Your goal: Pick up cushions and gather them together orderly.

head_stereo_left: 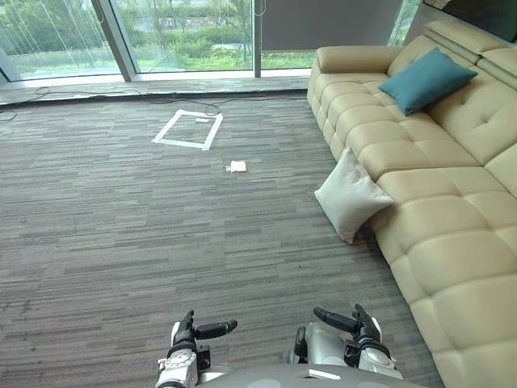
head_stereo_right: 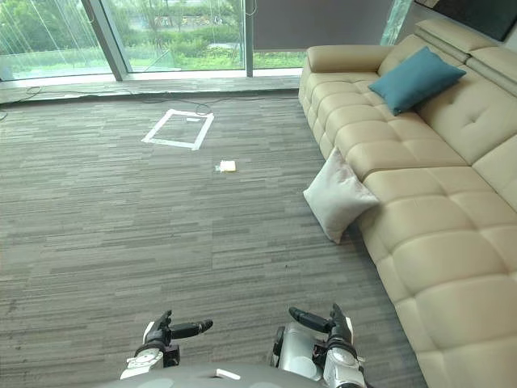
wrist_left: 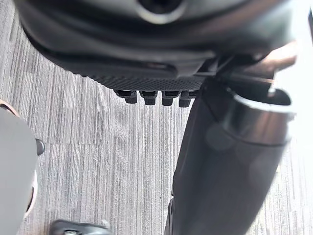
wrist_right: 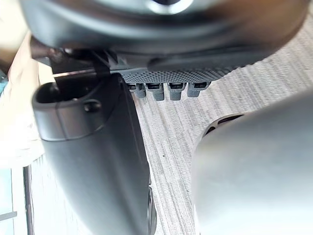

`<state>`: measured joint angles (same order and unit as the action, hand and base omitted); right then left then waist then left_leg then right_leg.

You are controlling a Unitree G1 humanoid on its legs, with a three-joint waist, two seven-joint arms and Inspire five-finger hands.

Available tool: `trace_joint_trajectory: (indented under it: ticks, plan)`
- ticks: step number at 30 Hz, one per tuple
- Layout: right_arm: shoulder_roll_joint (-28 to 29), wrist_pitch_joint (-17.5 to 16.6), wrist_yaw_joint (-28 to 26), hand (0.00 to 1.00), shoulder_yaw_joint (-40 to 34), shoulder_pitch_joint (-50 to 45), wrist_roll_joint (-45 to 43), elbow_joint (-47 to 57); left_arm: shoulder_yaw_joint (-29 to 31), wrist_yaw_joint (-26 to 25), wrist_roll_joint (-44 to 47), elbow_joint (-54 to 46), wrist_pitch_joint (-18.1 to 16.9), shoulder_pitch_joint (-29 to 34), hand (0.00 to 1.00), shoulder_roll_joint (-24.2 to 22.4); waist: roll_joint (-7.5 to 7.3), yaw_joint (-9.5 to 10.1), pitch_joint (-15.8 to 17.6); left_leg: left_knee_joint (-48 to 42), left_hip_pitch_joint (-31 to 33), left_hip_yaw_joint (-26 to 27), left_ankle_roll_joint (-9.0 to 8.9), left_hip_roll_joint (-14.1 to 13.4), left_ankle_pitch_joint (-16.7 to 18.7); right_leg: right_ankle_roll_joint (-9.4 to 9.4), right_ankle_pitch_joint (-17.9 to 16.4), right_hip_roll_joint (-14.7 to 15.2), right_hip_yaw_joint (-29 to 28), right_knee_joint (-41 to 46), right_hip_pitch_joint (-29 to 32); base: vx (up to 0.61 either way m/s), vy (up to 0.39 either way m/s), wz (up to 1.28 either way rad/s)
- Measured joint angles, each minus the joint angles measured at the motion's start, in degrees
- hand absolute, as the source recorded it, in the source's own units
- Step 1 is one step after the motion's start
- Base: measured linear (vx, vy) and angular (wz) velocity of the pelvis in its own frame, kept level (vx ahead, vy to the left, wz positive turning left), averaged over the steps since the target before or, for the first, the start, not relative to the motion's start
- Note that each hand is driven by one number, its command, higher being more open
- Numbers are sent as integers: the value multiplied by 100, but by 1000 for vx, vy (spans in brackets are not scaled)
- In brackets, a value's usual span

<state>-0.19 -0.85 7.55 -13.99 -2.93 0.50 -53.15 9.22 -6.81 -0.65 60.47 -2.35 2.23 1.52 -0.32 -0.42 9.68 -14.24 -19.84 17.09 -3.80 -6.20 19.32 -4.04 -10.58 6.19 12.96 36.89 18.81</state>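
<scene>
Near edge, head views: left hand (head_stereo_left: 194, 333) and right hand (head_stereo_left: 359, 327) low over the carpet (head_stereo_left: 121, 234), apart from each other, each with a dark digit pointing inward toward the other; neither touches anything.
Left wrist view: fingers (wrist_left: 151, 97) in a short row under the palm, loosely extended, thumb standing clear of them; nothing between them, striped carpet beyond.
Right wrist view: same picture; fingers (wrist_right: 173, 89) relaxed in a row, thumb apart, no object in the grasp.

Mid-distance, robot's right: pale grey cushion (head_stereo_left: 351, 194) standing on one corner on the carpet, tilted, its back resting against the front of the beige sofa (head_stereo_left: 452, 234); well ahead of both hands.
Sofa runs along the right side from near to far; tufted seats, armrest at the far end.

Mid-floor, left of the pale cushion and apart from it: small flat whitish object (head_stereo_left: 237, 166) lying on the carpet; what it is cannot be told.
Beyond it: rectangle of white tape (head_stereo_left: 188, 129) on the carpet.

Far: teal cushion (head_stereo_left: 426, 79) on the sofa seat near the far end, propped on edge against the backrest; well apart from the pale grey cushion.
Furthest: floor-length windows (head_stereo_left: 186, 32) with greenery outside.
</scene>
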Motion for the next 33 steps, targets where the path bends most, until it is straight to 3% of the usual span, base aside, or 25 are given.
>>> trace_joint_trajectory:
  ticks: [2,3,4,5,7,9,11,13,16,17,18,19,20,21,23,24,25,27,29,33]
  plan:
    - [-8,22,0,100,-45,3,-12,27,2,67,-58,-1,0,-16,100,-36,89,-13,0,-825,306,-177,-156,-253,-137,-73,-319,-102,117,65,-135,570,-314,15]
    - [-20,80,-1,100,-27,1,-1,14,73,92,-116,-18,0,-38,100,-32,109,-15,9,-2013,762,-517,-348,-488,-433,-118,-456,-221,167,-67,-407,504,-290,14]
    - [-29,99,0,100,-10,0,2,-7,85,96,-117,-38,0,-31,100,-21,119,-15,15,-2472,953,-667,-443,-560,-633,-125,-492,-287,178,-140,-543,449,-244,-8]
    - [-55,153,6,100,15,-17,8,-85,134,99,-117,-93,-7,14,100,-18,127,-7,46,-3887,1468,-857,-562,-788,-680,-151,-550,-526,153,-486,-1046,332,-156,-24]
    - [-62,182,35,100,132,-13,-19,-165,235,101,-116,-257,-10,88,100,-8,72,2,70,-4629,1962,-757,-473,-859,-611,-145,-645,-651,45,-784,-1523,366,-116,-42]
    - [-58,194,25,100,240,-43,-18,-183,339,96,-110,-436,-39,129,100,-37,20,41,49,-4420,2485,-506,-257,-855,-480,-110,-695,-719,-181,-1023,-1839,322,-39,-60]
    - [-67,214,40,100,228,-33,-20,-244,362,98,-107,-526,-96,121,100,-73,39,110,66,-3670,2936,-461,-63,-755,-364,-71,-726,-740,-493,-1237,-2144,370,74,-69]
    - [-73,224,69,100,228,-43,-21,-303,363,90,-105,-530,-137,79,100,-88,32,189,69,-2948,3125,-537,-77,-633,-359,-10,-755,-708,-725,-1410,-2335,350,149,-70]
    - [-64,227,131,100,236,-43,-23,-355,366,85,-86,-523,-186,27,100,-88,13,247,84,-1785,3428,-1053,-116,-283,-441,221,-959,-553,-1152,-1561,-2658,419,288,-71]
    - [-68,228,146,100,236,-54,-23,-388,361,73,-2,-517,-213,10,100,-88,8,286,90,-1453,3496,-1197,-151,-185,-558,374,-1117,-467,-1365,-1576,-2755,452,341,-88]
    - [-74,226,149,100,241,-84,-34,-387,358,33,42,-509,-219,23,100,-92,23,326,67,-1453,3487,-1158,-97,-187,-926,523,-1297,-410,-1601,-1541,-2855,579,442,-86]
    - [-62,226,149,100,245,-95,-34,-388,360,17,56,-504,-218,26,100,-86,10,333,50,-1533,3479,-1131,-30,-168,-1083,572,-1352,-377,-1690,-1522,-2879,510,380,-83]
    - [-4,227,144,100,287,-126,-32,-386,366,-20,81,-498,-216,22,100,-9,-74,341,-31,-1864,3512,-919,65,-104,-818,630,-1416,-232,-1944,-1400,-2876,614,457,-72]
    - [80,221,136,100,365,-188,-35,-373,366,-19,71,-458,-212,19,100,82,-274,336,-152,-1983,3490,-672,169,-14,-595,649,-1400,-61,-2168,-1129,-2703,493,364,-70]
    - [127,223,109,100,422,-192,-23,-375,353,-22,68,-300,-179,-74,100,175,-398,328,-209,-1996,3340,-426,390,130,-371,866,-1256,149,-2227,-463,-2406,456,339,-45]
    - [87,223,68,100,447,-156,-7,-369,348,-32,71,-211,-122,-127,100,187,-416,324,-182,-1878,3106,-313,521,191,-286,975,-959,223,-2174,301,-2083,427,295,-37]
    - [56,218,51,100,449,-152,-4,-356,341,-36,72,-177,-113,-135,100,183,-372,317,-153,-1789,2962,-285,516,204,-234,1026,-835,262,-2108,669,-1927,455,265,-45]
    - [-21,186,41,100,449,-133,-2,-248,294,-51,115,-147,-72,-111,100,133,-213,313,-42,-1241,2194,-155,535,202,-199,942,-880,352,-1438,1728,-1416,367,165,-43]
    - [-42,170,45,100,456,-123,13,-204,232,-57,139,-147,-72,-54,100,124,-178,310,-18,-787,1679,-26,484,179,-235,779,-970,375,-915,1711,-1193,297,32,-36]
    - [-48,106,52,100,441,-95,68,-102,166,-32,135,-98,-74,-28,100,112,-154,256,-9,-187,1025,284,423,95,-265,677,-1007,419,220,746,-642,327,-82,-31]
